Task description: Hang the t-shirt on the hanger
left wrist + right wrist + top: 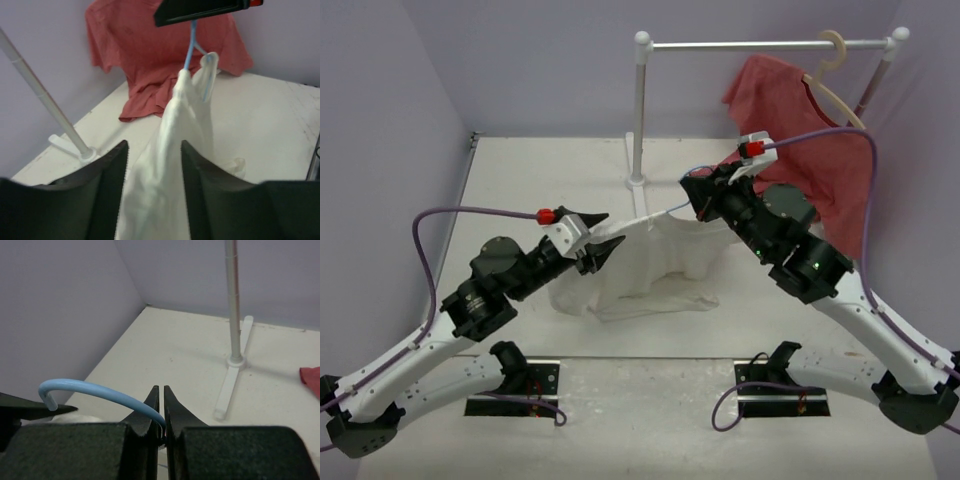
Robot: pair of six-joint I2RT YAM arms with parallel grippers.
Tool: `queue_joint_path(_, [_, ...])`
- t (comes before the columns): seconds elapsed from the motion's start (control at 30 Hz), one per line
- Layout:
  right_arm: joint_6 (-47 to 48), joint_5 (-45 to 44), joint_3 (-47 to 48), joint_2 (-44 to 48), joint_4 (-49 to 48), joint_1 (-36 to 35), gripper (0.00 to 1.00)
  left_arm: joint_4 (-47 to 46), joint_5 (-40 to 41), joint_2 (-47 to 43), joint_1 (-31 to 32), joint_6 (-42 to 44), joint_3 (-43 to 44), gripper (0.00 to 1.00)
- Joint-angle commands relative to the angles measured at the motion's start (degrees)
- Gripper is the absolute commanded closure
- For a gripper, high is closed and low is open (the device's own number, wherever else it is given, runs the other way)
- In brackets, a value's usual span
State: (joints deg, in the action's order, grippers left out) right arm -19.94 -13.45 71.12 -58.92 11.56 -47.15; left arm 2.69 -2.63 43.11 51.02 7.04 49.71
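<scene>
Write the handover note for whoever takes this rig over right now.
Left gripper: partly open around a bunch of the t-shirt, up off the table.
Right gripper: shut on the hanger just below its hook, holding it in the air.
Done: one end of the hanger looks tucked into the raised cloth; how far in cannot be told.
Left: most of the t-shirt hangs from the raised hanger; it needs working over both hanger shoulders.
</scene>
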Motion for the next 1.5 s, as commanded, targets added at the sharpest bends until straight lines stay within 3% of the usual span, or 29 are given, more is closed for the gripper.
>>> queue_joint_path(0.0, [1.91,-6.40,3.41,3.50,-1.74,0.13,1.00,1.47,5.50,-5.13,-0.22,-0.74,-1.95,0.44])
queue_joint_path(0.3, [1.57,-4.20,4.64,5.44,-0.45,0.13,1.00,4.38,9.31,-3.12,-0.22,0.22,-0.80,0.38])
queue_joint_path(0.33, [2.29,-4.07,5.44,5.77,0.75,0.13,1.00,5.38,10.61,-2.90,-0.22,0.68,-0.76,0.28])
queue_joint_path(0.47, [4.13,-5.36,8.46,7.19,3.76,0.13,1.00,6.36,12.12,-4.07,-0.22,1.48,-1.80,0.25])
queue_joint_path(0.53, [4.51,-6.19,9.43,7.33,4.93,0.12,1.00,6.42,10.47,-4.66,-0.22,1.26,-2.34,0.34])
queue_joint_path(0.63, [5.30,-8.14,11.96,6.75,7.03,0.04,1.00,6.78,4.99,-5.53,-0.22,0.97,-2.92,0.59])
queue_joint_path(0.7, [5.55,-8.32,13.04,6.45,7.82,0.11,1.00,7.00,1.73,-5.91,-0.22,1.02,-3.22,0.86])
queue_joint_path(0.73, [5.61,-8.47,13.53,6.37,8.15,0.13,1.00,7.16,0.69,-6.02,-0.22,1.02,-3.31,0.96])
queue_joint_path(0.77, [5.61,-8.75,13.98,6.36,8.43,0.13,1.00,7.38,0.39,-6.02,-0.22,0.96,-3.31,0.99])
queue_joint_path(0.87, [5.97,-10.83,14.12,6.89,8.65,0.13,1.00,7.77,1.92,-6.04,-0.22,0.97,-3.42,1.00])
queue_joint_path(1.03, [8.07,-18.09,14.66,8.03,8.65,0.39,1.00,8.64,11.76,-6.20,-0.30,-0.45,-4.01,1.00])
queue_joint_path(1.47, [8.24,-19.20,15.67,7.15,9.44,1.55,1.00,8.69,31.38,-7.30,-0.22,-3.35,-4.52,1.00])
